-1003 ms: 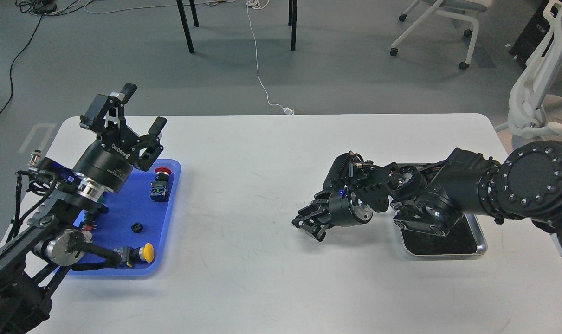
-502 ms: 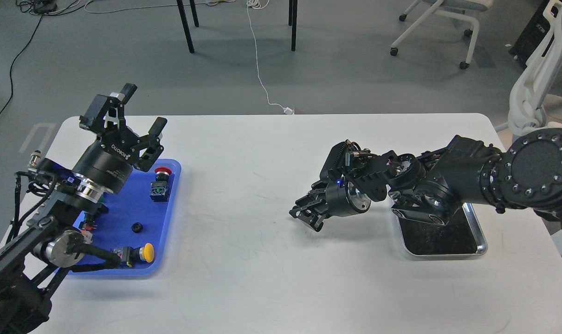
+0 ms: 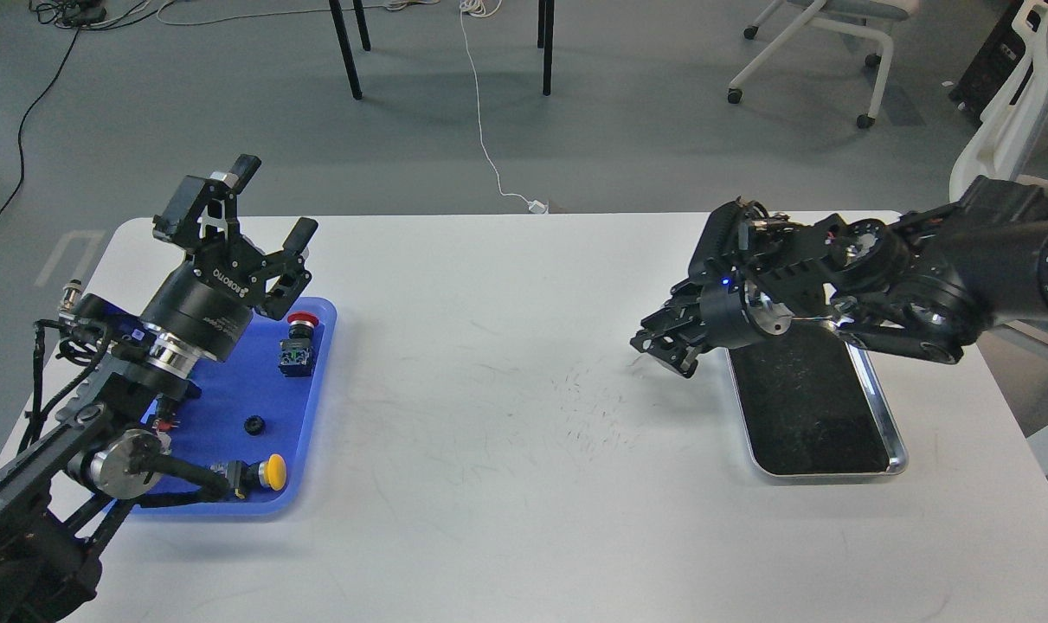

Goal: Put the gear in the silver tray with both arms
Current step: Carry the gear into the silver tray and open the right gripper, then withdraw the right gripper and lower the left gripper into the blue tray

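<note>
At the left, the left hand [image 3: 273, 203] is raised above the far end of the blue tray [image 3: 316, 415], its two fingers spread wide with nothing between them. The blue tray lies on the white table [image 3: 506, 484] under that arm. In it a small black gear [image 3: 253, 425] sits on the tray floor, lower in the view than the hand and well apart from it, near the arm's silver wrist ring. A red-capped push button [image 3: 299, 344] stands in the tray just beside the hand's lower finger in the view, and a yellow-capped button [image 3: 266, 472] lies near the tray's near edge.

The middle of the table shows only faint scuff marks.

At the right, the right hand [image 3: 662, 350] points left and down, hanging just off the left far corner of the silver tray [image 3: 900, 454]. It is dark and seen nearly end-on, so I cannot tell how far its fingers are apart or whether they hold anything. The silver tray lies lengthwise on the table, its dark scuffed floor bare where it shows, and the right arm crosses over its far end.
</note>
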`<move>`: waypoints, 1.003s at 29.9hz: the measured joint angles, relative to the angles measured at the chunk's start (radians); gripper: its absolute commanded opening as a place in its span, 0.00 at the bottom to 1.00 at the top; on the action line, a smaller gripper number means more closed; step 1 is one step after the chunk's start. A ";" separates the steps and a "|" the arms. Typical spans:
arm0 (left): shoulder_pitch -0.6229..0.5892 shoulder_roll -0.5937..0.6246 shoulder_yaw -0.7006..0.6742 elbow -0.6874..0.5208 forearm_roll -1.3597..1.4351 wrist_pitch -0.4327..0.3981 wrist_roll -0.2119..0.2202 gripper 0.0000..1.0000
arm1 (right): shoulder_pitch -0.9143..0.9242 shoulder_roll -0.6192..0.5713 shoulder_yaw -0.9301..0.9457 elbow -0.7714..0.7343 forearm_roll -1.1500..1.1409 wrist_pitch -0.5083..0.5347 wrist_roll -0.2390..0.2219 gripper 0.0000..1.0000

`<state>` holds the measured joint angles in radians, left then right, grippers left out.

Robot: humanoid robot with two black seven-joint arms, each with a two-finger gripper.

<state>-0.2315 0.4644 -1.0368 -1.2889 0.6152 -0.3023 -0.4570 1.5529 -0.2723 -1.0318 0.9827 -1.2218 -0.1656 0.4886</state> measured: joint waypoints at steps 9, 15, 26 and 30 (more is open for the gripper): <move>-0.002 -0.004 0.001 0.000 0.002 -0.001 0.000 0.98 | -0.096 -0.204 -0.031 -0.060 -0.034 0.000 0.000 0.14; -0.003 -0.004 0.001 0.000 0.002 -0.001 0.000 0.98 | -0.179 -0.222 -0.019 -0.138 -0.038 -0.001 0.000 0.16; -0.002 -0.004 -0.001 0.000 0.002 -0.001 -0.002 0.98 | -0.252 -0.196 0.036 -0.201 -0.031 -0.003 0.000 0.33; -0.002 -0.006 -0.002 0.000 0.002 -0.001 -0.002 0.98 | -0.278 -0.193 0.071 -0.202 -0.027 -0.003 0.000 0.55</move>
<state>-0.2332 0.4589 -1.0386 -1.2885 0.6168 -0.3037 -0.4587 1.2749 -0.4650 -0.9611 0.7809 -1.2492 -0.1689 0.4888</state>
